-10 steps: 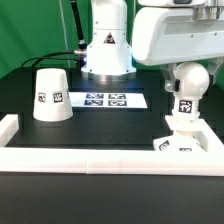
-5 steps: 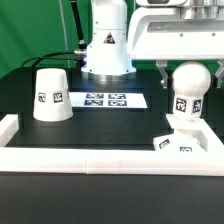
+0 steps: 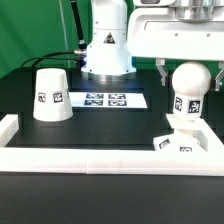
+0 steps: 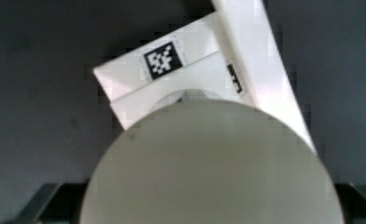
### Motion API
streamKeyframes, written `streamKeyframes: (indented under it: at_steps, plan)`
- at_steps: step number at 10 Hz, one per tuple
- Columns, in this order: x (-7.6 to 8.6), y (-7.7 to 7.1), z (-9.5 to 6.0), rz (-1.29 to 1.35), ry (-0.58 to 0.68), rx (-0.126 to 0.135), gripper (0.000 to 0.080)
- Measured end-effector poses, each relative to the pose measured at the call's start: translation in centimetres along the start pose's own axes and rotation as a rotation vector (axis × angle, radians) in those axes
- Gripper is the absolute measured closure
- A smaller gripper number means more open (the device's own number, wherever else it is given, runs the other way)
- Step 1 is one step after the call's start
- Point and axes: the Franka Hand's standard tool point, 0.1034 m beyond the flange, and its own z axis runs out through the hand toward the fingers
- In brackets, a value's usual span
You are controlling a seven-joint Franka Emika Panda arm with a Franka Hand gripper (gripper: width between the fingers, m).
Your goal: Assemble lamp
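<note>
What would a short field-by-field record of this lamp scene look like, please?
bulb: upright on the base, exterior view's right
shade: wide end down, exterior view's left, apart from the other parts
marker board: flat, between shade and bulb, farther back
jaws: closed, one on each side of the bulb's top, gripping
rail: along the near edge

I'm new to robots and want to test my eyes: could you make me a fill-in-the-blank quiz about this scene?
1. The base block carries the round ____.
2. The shade stands alone at the exterior view's ____.
3. The fingers on either side of the round part's top are ____, gripping it.

Missing words: bulb; left; closed.
</note>
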Motion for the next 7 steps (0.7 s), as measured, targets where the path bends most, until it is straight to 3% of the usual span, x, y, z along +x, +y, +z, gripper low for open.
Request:
streamKeyframes:
  at_steps: [3, 5, 7]
  plan:
    - [-0.04, 0.28, 0.05, 0.365, 0.0, 0.051, 0.022]
    - [-0.04, 0.23, 0.07, 0.538, -0.017, 0.061, 0.022]
    - [-0.08, 0.16, 0.07, 0.492, -0.015, 0.061, 0.0176]
